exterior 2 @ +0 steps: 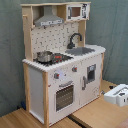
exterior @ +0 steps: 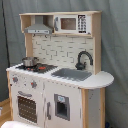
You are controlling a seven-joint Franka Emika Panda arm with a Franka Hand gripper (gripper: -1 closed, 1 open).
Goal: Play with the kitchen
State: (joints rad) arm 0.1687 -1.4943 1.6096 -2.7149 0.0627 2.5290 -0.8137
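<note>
Jaws only in second exterior view

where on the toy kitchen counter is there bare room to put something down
Free: the rounded white countertop end beside the grey sink, and the stove's front burner next to the small metal pot. Crowded: the back of the sink, where the black faucet stands, and the pot's burner.
</note>
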